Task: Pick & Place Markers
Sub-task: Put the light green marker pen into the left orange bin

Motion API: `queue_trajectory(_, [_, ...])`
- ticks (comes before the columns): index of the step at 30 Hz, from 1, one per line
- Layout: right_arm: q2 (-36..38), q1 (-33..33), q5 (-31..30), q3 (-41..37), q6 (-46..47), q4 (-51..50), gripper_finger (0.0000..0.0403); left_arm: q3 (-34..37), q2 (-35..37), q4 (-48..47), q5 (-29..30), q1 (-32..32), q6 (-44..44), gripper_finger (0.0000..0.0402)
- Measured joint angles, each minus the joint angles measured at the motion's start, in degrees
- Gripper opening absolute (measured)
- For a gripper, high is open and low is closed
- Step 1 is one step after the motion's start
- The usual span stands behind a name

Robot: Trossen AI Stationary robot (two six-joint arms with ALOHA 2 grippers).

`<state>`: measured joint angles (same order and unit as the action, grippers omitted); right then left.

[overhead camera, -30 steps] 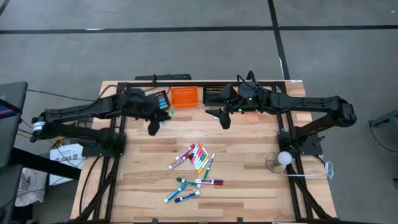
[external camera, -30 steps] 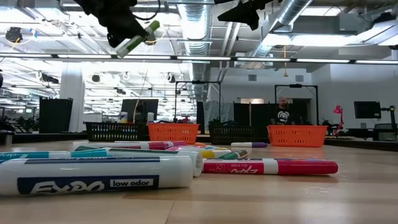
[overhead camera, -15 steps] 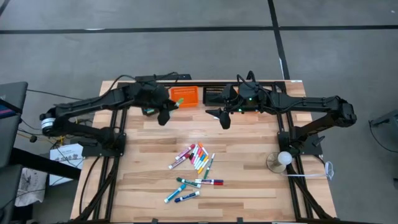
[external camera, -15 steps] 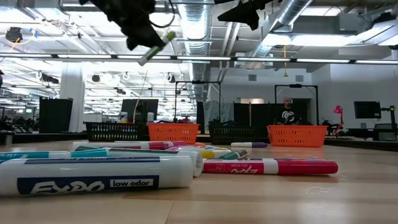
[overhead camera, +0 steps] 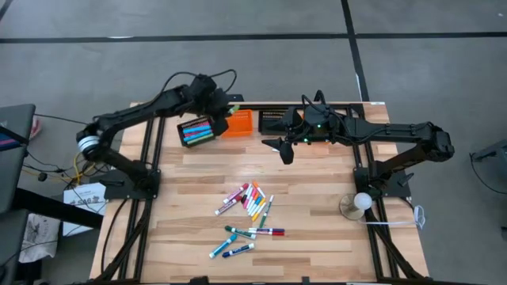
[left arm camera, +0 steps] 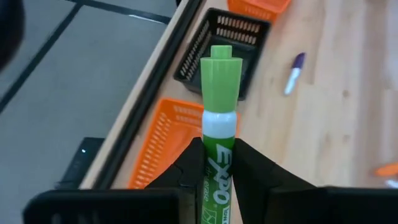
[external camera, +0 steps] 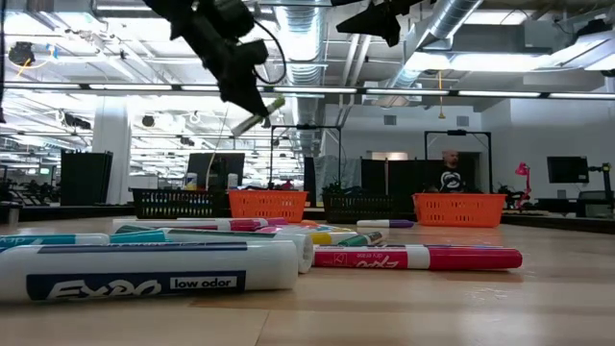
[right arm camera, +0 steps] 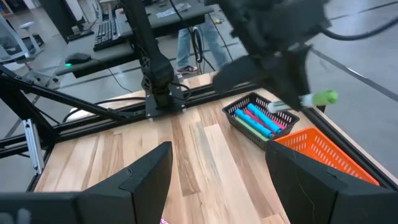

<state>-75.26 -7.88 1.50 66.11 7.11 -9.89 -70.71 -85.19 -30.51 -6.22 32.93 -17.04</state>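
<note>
Left hand, pinching green marker, now farther back, above orange basket; right hand unmoved, fingers spread, empty.

hidden: lower barrel of green marker behind left gripper fingers | cut off: big white marker at 9 o'clock edge, low view | too small: colours in marker pile, high view
</note>
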Motion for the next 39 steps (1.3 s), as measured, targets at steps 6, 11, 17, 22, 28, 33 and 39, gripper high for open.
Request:
queue_trajectory(6, [0.0, 0.0, 0.01, 0.0, 0.01, -0.02, 0.0249, -4.35, -6.91, -0.36, -0.04, 1.89, -6.62, 0.0056])
queue_trajectory(11, [0.0, -0.01, 0.01, 0.0, 0.01, 0.0, 0.0249, -6.01, -11.99, -0.81, 0.0, 3.34, -10.91, 0.0056])
queue_trajectory(17, [0.0, 0.0, -0.01, 0.0, 0.0, -0.01, 0.0249, -6.13, -16.59, -1.19, 0.0, 4.37, -13.85, 0.0056])
queue_trajectory(22, [0.0, -0.01, -0.01, 0.0, 0.01, 0.0, 0.0249, -6.13, -19.64, -1.13, -0.18, 4.13, -14.86, 0.0056])
queue_trajectory(28, [0.0, -0.01, -0.01, 0.0, 0.01, 0.0, 0.0249, -7.02, -21.75, -1.15, -1.2, 4.09, -15.74, 0.0056])
queue_trajectory(33, [0.0, -0.01, -0.01, 0.0, 0.01, 0.0, 0.0249, -9.55, -22.85, -1.11, -1.66, 4.09, -16.83, 0.0056])
queue_trajectory(39, [0.0, 0.0, -0.01, 0.0, 0.01, -0.01, 0.0249, -10.18, -24.4, -2.19, -2.21, 4.09, -17.45, 0.0056])
